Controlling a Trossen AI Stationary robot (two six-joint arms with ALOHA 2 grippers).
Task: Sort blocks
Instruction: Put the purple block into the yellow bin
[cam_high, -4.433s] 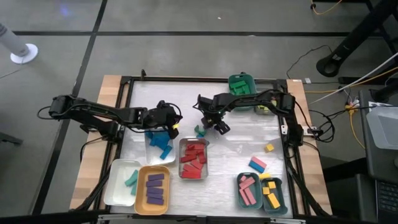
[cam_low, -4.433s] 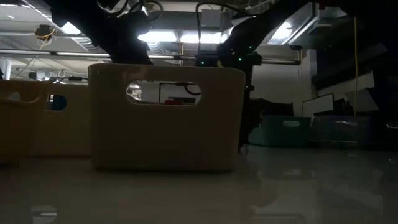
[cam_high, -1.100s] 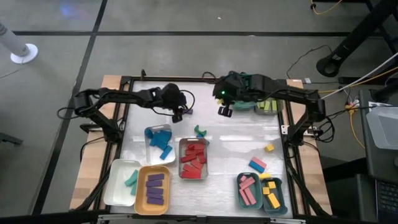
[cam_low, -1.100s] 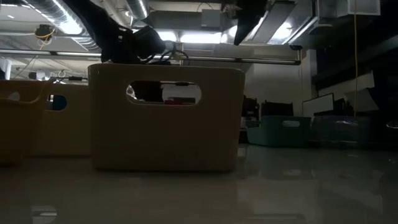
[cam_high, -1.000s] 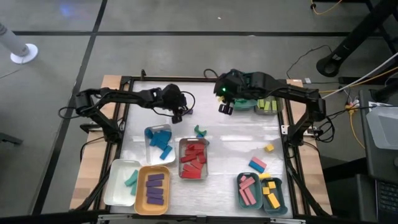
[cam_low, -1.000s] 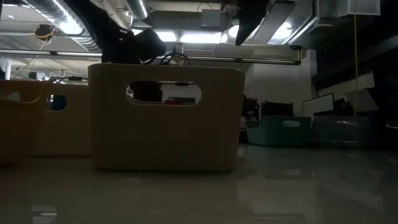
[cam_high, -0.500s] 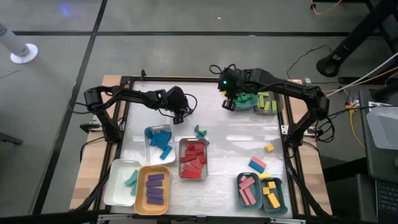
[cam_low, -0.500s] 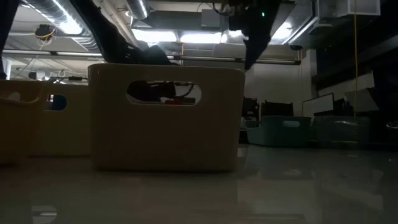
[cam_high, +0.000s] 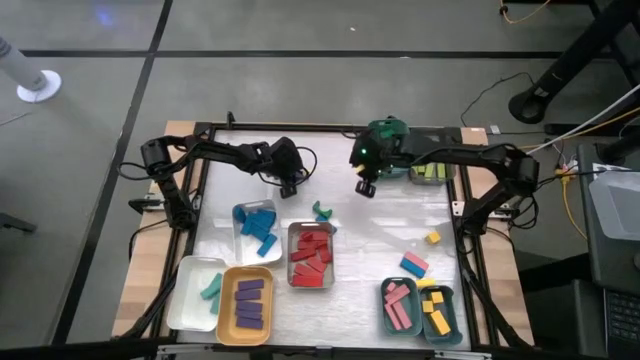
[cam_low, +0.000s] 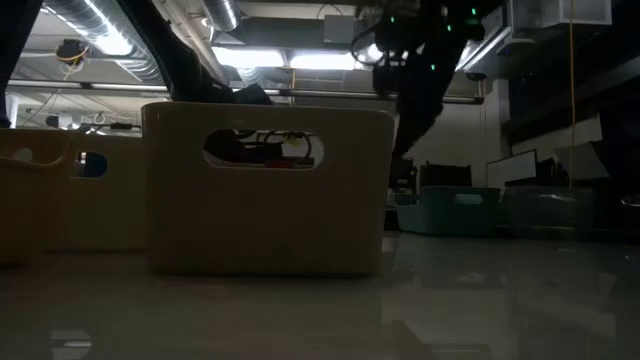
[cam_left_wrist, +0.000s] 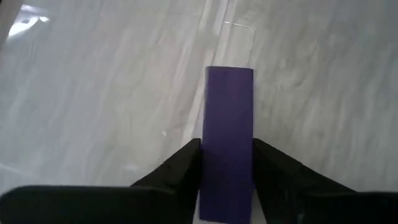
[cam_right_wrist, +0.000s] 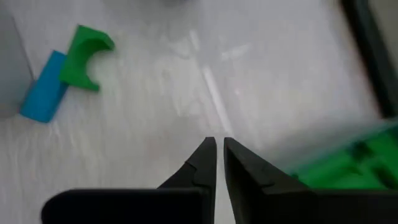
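A purple block (cam_left_wrist: 229, 124) lies on the white table near its far left, between the fingers of my left gripper (cam_left_wrist: 227, 171), which is shut on it. In the high view that gripper (cam_high: 290, 184) hides the block. My right gripper (cam_high: 365, 187) hangs shut above the table's far middle, holding nothing (cam_right_wrist: 219, 155). Near it a green arch block (cam_right_wrist: 87, 46) and a blue block (cam_right_wrist: 40, 93) lie together on the table, also seen from above (cam_high: 322, 211). My left gripper pinches the purple block's two long sides (cam_left_wrist: 214, 177) between its two fingers, at the block's near end. The fingers slant down from above and lie along the block. As far as it shows, the block lies flat on the table.
Trays stand along the near half: grey with blue blocks (cam_high: 240, 235), red-filled (cam_high: 291, 262), white (cam_high: 186, 295), orange with purple blocks (cam_high: 228, 310), two teal ones (cam_high: 385, 312). Loose yellow (cam_high: 433, 237) and pink-blue (cam_high: 414, 264) blocks lie right. A green bin (cam_right_wrist: 348, 162) stands far back.
My right gripper has risen from the table and gone a little toward its far edge, and has shut. My left gripper has sunk lower over the table's far left.
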